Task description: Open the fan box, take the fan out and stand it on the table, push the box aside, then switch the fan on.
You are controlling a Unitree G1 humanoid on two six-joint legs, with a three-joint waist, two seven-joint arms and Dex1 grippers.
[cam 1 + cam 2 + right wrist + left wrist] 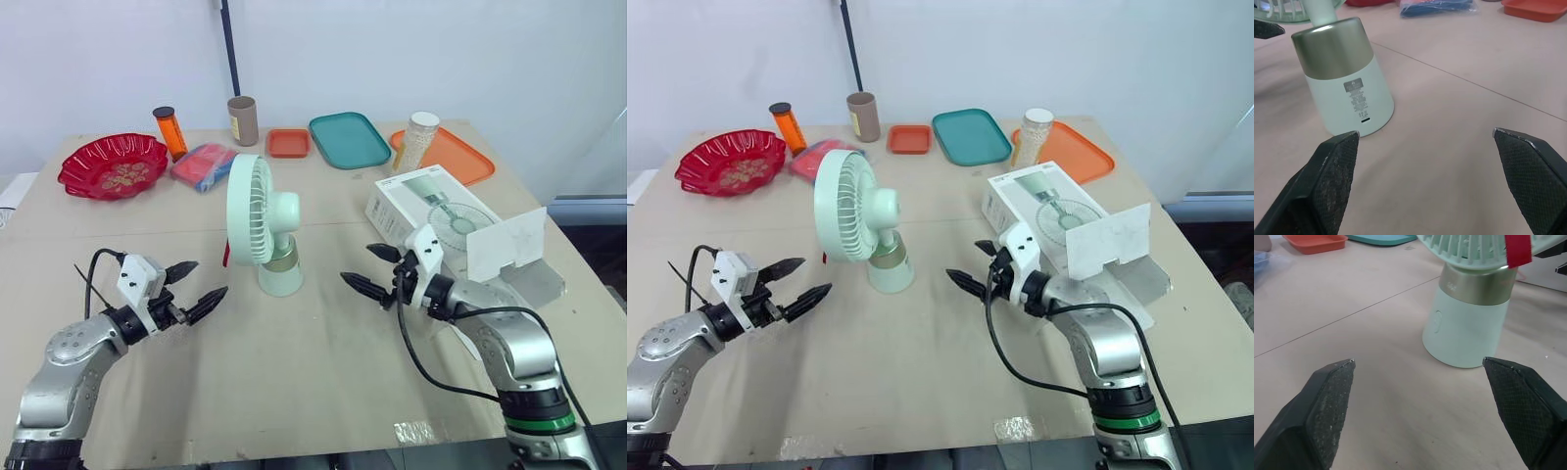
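A tan, matte table carries a mint-green plastic fan standing upright near its middle. To the right lies a white cardboard fan box, its flap open. Along the far edge, from left: a red scalloped dish, an orange black-capped bottle, a blue-and-red packet, a brown cardboard tube, a small orange-red tray, a teal rectangular tray and an orange tray.

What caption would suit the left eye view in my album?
Fan stands on the table between the open left pincer and open right pincer, its opened box at the robot's right.
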